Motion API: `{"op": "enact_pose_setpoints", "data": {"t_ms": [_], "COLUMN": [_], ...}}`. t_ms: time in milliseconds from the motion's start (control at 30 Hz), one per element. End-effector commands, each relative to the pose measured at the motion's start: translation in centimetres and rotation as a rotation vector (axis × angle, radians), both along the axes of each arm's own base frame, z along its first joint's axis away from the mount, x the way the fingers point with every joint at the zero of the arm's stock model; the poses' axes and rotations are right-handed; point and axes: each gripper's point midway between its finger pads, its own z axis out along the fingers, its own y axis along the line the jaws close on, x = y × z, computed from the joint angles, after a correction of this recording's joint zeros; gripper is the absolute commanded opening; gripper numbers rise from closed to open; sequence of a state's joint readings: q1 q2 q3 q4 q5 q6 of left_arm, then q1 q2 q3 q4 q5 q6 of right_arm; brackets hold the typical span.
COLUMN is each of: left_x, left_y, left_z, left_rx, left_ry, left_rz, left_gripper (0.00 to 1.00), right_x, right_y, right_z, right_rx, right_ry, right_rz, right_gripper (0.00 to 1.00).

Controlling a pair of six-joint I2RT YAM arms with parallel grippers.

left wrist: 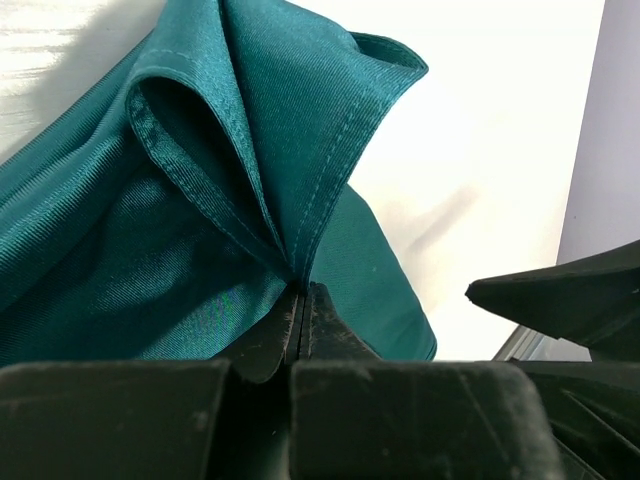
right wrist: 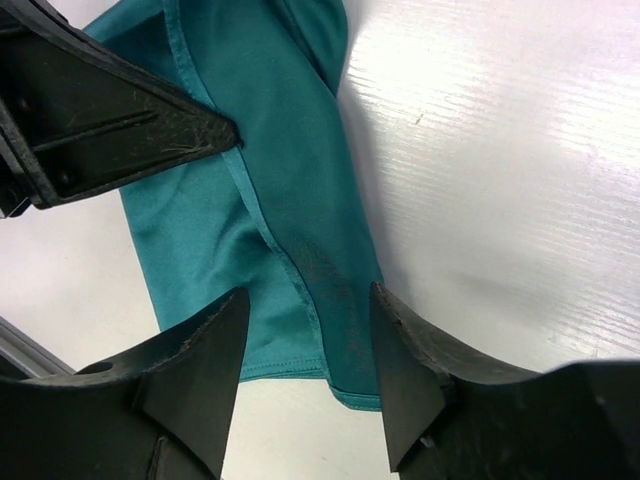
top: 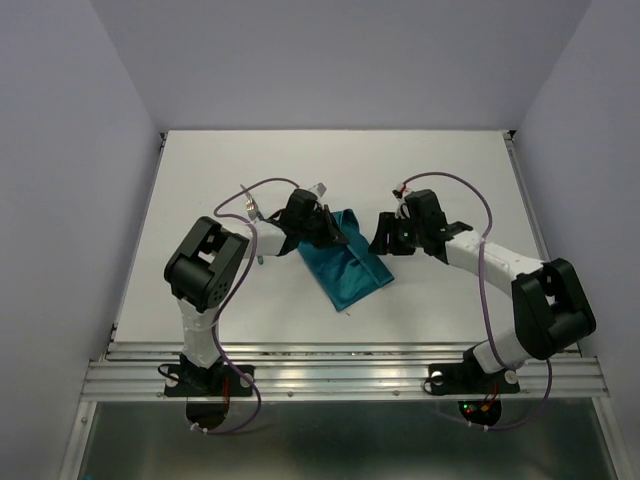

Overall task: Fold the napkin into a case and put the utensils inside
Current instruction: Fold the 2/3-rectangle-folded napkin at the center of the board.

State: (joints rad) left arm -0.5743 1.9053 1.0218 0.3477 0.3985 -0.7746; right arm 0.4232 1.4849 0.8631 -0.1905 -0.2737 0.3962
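1. Well, the left gripper (top: 322,228) is pressed together on a raised fold of the napkin (top: 350,275). It pinches several hemmed layers at the cloth's 11 o'clock corner, and the wrist view shows pleats fanning up from the bite.
2. The napkin lies partly folded just below the middle of the table (top: 450,170). It forms a slanted band running from 11 o'clock down toward 5 o'clock and is not yet a tidy case.
3. The right gripper (top: 382,238) hovers at the napkin's 2 o'clock edge. Its fingers (right wrist: 195,350) are spread, with flat cloth showing between them and nothing clamped.
4. Risk: with only one corner held, a pull by the left arm would likely drag the whole cloth and undo the fold, since nothing pins the far side.
5. Risk: the right jaws, closing here, may catch just the top layer or a hem, skewing the pouch.
6. I cannot make out the utensils in these views.
7. No brand, label or readable writing shows anywhere.
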Motion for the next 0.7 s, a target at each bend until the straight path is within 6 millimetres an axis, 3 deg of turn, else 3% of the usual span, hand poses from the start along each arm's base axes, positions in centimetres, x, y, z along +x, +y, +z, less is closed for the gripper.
{"op": "enact_pose_setpoints", "data": {"t_ms": [0,133,300,467,667], "left_x": [0.6,0.8,1.1,1.1,0.7], "left_y": [0.1,0.4,0.8,1.3,1.8], "left_z": [3.7,3.8,4.1,2.8,0.9], "left_rx": [-0.049,-0.053,-0.059,-0.045,-0.018], "left_ry": [-0.081,-0.083,-0.085,-0.050,-0.022], "left_rz": [-0.018,-0.015,-0.010,-0.012,-0.029], "left_gripper": [0.00,0.00,0.00,0.00,0.00], "right_x": [0.8,0.8,0.4,0.0,0.4], "right_y": [0.7,1.1,1.3,2.0,2.0], "right_z": [3.2,3.3,2.3,1.3,-0.5], "right_rx": [0.017,0.012,-0.023,-0.036,-0.047], "right_ry": [-0.073,-0.063,-0.013,0.021,0.053], "right_rz": [0.010,0.016,0.023,0.034,-0.003], "right_gripper": [0.52,0.46,0.46,0.45,0.32]}}
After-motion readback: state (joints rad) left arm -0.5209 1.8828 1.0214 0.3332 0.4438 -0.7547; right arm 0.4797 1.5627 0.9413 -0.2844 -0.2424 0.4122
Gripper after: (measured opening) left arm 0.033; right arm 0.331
